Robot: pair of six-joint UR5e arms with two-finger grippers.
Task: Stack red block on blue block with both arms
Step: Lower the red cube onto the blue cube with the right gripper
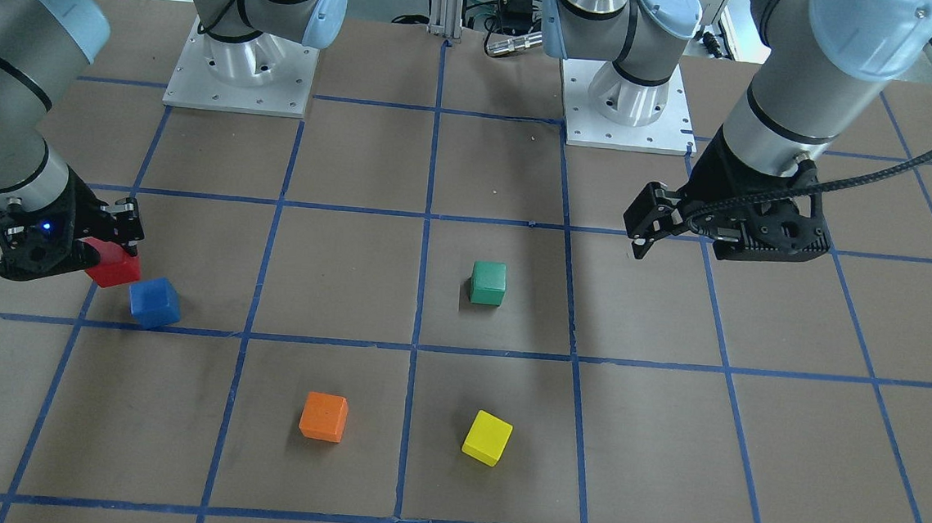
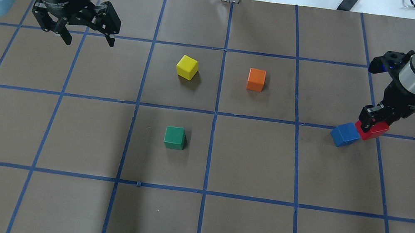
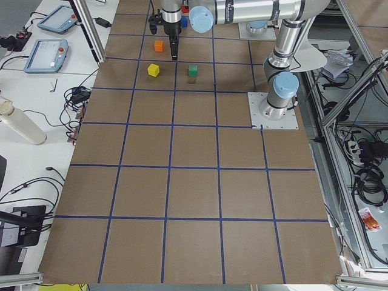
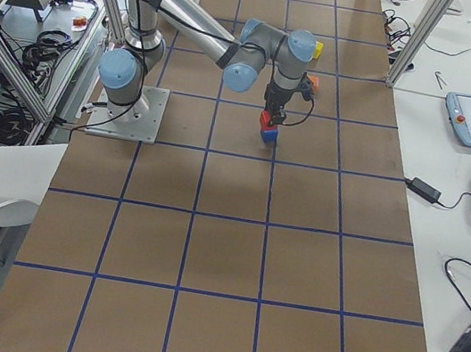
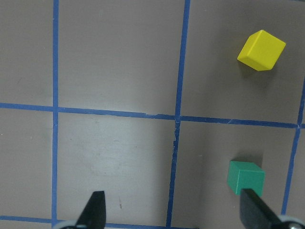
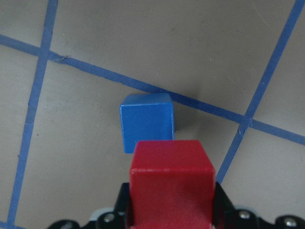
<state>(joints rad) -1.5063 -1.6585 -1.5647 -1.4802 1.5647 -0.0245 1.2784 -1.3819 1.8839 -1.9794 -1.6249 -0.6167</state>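
Observation:
My right gripper (image 2: pixel 374 124) is shut on the red block (image 2: pixel 375 132), held close beside the blue block (image 2: pixel 344 134) at the table's right side. In the right wrist view the red block (image 6: pixel 171 183) sits between the fingers and partly covers the near edge of the blue block (image 6: pixel 145 121). In the front view the red block (image 1: pixel 114 266) sits up and left of the blue block (image 1: pixel 155 303). The blue block rests on the table, turned askew to the grid. My left gripper (image 2: pixel 88 41) is open and empty above the far left, on the right in the front view (image 1: pixel 641 243).
A green block (image 2: pixel 175 137) lies near the table's middle, a yellow block (image 2: pixel 187 66) and an orange block (image 2: pixel 256 80) beyond it. The left wrist view shows the green (image 5: pixel 245 177) and yellow (image 5: pixel 261 50) blocks. The arm bases (image 1: pixel 241 73) stand at the robot's edge.

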